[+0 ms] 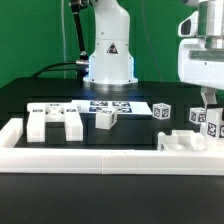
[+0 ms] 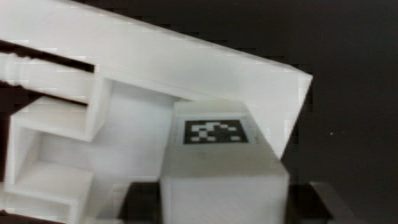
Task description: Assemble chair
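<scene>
chair's nowhere near built, it's just loose white bits on the black table (image 1: 20, 95). going off the marker board (image 1: 112, 105): the big slotted slab (image 1: 55, 121) sits just off its end toward the exterior view's left. a small tagged block (image 1: 107, 118) lies right at its front edge, and a tagged cube-ish piece (image 1: 163, 111) is just past its other end. further out toward the exterior view's right, the gripper (image 1: 206, 100) is down over a cluster of tagged parts (image 1: 190, 135) near the white border frame (image 1: 100, 158). in the wrist view the fingers (image 2: 315, 198) are pressed in on a tagged post (image 2: 217, 150), pinching it, with another white stepped piece (image 2: 107, 110) right up against it.
</scene>
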You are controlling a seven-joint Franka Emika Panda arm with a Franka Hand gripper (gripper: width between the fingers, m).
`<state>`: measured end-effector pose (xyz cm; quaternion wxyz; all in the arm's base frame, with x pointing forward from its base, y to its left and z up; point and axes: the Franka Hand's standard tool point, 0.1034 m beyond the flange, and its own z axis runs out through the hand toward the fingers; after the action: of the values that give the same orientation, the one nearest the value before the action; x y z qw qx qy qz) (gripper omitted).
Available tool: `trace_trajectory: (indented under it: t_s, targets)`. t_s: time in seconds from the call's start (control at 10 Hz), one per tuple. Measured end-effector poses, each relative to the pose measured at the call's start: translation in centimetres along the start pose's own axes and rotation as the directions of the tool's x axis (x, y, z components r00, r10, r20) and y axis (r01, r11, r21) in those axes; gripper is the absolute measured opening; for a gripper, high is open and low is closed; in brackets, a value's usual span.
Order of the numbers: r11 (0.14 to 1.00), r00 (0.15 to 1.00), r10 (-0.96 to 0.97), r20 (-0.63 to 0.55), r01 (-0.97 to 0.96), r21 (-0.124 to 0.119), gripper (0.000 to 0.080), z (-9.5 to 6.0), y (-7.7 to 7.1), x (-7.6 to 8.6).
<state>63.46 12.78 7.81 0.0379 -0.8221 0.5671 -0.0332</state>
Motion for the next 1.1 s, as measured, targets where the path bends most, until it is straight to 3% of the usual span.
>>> trace_trajectory:
  t_s: [0.1, 0.2, 0.3, 0.5, 0.8, 1.1]
  targets:
    - [0.999, 0.999, -0.048, 0.0, 0.048, 0.0, 0.0477, 0.01, 0.01, -0.01]
    - [0.993, 0.993, -0.114, -0.002, 0.114, -0.001, 0.0477, 0.02, 0.01, -0.07]
    - [0.971, 0.971, -0.239, -0.001, 0.239, -0.001, 0.0616, 0.01, -0.01, -0.16]
    - [0.915, 0.915, -0.403, 0.0, 0.403, 0.001, 0.0641, -0.06, -0.09, -0.38]
    - [0.746, 0.746, -0.666, -0.003, 0.666, 0.002, 0.0649, -0.06, -0.12, -0.24]
    - [0.585, 0.585, -0.811, -0.004, 0.811, -0.002, 0.0649, 0.0, -0.11, -0.34]
